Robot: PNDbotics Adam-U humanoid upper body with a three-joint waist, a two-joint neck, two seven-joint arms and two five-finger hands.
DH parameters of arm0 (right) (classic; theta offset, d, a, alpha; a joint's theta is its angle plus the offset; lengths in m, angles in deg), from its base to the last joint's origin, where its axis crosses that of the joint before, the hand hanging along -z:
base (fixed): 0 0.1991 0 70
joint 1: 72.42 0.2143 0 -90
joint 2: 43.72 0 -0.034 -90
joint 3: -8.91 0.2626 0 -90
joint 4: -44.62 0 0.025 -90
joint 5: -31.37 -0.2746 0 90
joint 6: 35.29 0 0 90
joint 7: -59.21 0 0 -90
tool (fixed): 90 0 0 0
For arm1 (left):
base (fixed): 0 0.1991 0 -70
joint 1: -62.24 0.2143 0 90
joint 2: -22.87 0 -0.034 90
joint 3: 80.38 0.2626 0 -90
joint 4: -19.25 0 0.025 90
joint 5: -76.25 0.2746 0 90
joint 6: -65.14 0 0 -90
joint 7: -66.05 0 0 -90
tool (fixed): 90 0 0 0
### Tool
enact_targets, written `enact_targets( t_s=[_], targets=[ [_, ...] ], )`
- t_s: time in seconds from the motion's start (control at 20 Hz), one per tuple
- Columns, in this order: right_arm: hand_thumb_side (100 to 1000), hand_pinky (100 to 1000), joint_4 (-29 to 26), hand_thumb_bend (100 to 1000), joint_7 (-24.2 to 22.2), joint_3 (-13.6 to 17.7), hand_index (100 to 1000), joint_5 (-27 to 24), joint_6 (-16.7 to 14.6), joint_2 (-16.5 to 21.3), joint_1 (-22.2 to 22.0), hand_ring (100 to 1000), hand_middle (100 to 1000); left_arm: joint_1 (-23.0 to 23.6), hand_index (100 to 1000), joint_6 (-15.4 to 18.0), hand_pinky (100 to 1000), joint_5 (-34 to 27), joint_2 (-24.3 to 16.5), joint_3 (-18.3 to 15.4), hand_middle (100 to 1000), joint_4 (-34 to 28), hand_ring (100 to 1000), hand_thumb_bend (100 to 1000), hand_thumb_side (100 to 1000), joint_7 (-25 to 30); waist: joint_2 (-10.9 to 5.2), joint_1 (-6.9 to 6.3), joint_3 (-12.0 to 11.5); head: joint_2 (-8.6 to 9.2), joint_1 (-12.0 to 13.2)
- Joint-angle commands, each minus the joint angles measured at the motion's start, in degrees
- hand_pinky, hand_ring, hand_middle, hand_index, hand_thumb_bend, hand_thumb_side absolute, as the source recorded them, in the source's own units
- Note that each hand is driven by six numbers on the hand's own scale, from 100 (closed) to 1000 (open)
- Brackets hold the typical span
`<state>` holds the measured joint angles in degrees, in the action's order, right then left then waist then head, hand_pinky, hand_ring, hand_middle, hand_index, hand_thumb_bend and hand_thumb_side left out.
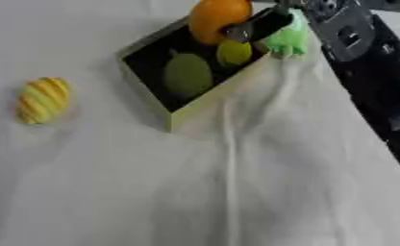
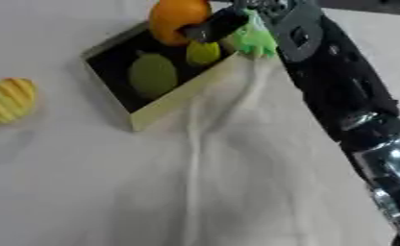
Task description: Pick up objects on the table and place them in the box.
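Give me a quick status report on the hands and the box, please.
Right hand over box, fingers on orange fruit. Left hand out of view. Striped yellow object remains on table, nothing blocking.

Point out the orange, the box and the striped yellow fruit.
orange [image 1: 213, 17]: left eye view, its upper skin.
box [image 1: 205, 101]: left eye view, its near wall.
striped yellow fruit [image 1: 43, 100]: left eye view, its middle.

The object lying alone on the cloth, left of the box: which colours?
Yellow with orange stripes, clearest in the left eye view.
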<state>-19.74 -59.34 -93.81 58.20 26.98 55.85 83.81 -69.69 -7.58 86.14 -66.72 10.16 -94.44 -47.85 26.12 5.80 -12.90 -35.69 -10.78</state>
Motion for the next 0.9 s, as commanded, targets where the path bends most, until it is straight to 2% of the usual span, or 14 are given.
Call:
enact_targets(
  t_s=[0.05,0.15,0.2,0.25,0.5,0.7,0.9],
  targets=[
    [100,826,1.7,100,2.0,0.8,638,2.0,-0.3,-0.2,1.7,777,492,-1.0,847,0.2,709,-0.2,-0.5,0.1,746,-0.9,747,444,432,0.3,-1.26,-0.24,-0.1,0.72,-0.3],
    [100,836,2.7,100,2.9,0.7,683,3.1,-0.4,-0.6,1.8,800,530,-1.1,848,0.2,709,-0.2,-0.5,0.2,746,-0.9,747,444,432,0.4,-1.20,-0.20,-0.2,0.68,-0.4],
    [100,849,2.9,188,3.2,0.6,732,3.7,-0.7,-0.7,1.9,837,585,-1.1,847,0.2,709,-0.3,-0.5,0.2,746,-0.9,747,444,432,0.4,-1.18,-0.17,-0.3,0.68,-0.4],
    [198,856,3.0,256,3.3,0.6,752,4.3,-1.1,-0.8,1.9,855,622,-1.1,847,0.2,708,-0.3,-0.5,0.2,745,-0.9,747,444,433,0.4,-1.16,-0.14,-0.3,0.69,-0.4],
    [294,879,3.3,400,2.9,0.5,838,7.5,-3.7,-0.4,1.9,900,721,-1.1,845,0.2,708,-0.4,-0.4,0.3,745,-0.9,747,445,431,0.6,-1.28,0.00,-0.4,0.51,-0.4],
    [317,898,3.1,456,1.6,0.9,862,8.0,-4.9,0.0,2.0,930,757,-1.0,846,0.2,708,-0.4,-0.4,0.4,745,-0.9,747,446,431,0.6,-1.52,0.05,-0.2,0.38,-0.4],
    [309,903,2.6,464,0.4,1.1,862,7.5,-5.0,0.4,2.0,936,750,-0.8,846,0.1,708,-0.4,-0.5,0.5,745,-0.9,748,445,432,0.7,-1.75,0.09,-0.1,0.19,-0.4]
  ],
)
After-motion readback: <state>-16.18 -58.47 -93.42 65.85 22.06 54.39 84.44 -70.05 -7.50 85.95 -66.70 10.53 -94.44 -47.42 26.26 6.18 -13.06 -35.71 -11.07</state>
